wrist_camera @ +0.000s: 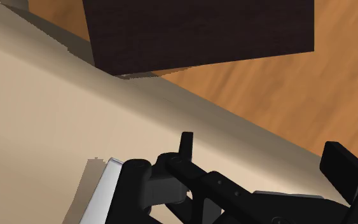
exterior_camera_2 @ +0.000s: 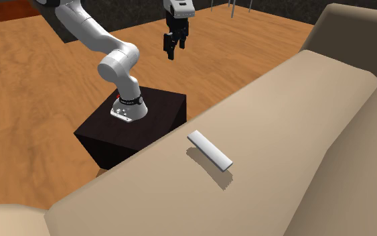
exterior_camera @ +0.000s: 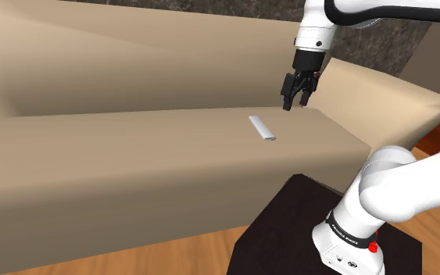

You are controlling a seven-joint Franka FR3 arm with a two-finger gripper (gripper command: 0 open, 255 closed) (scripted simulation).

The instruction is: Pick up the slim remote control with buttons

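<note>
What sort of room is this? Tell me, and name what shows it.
Probably a living room in a house: a wide beige sofa, a wooden floor in front of it, and a slim white remote lying on the sofa's seat.

beige sofa (exterior_camera: pixel 132 148) | wood floor (exterior_camera_2: pixel 33 80) | dark mottled wall (exterior_camera: pixel 390 43)

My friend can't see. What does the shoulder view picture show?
A slim white remote lies flat on a beige sofa seat. The robot's black tool hangs open near it, touching nothing.
</note>
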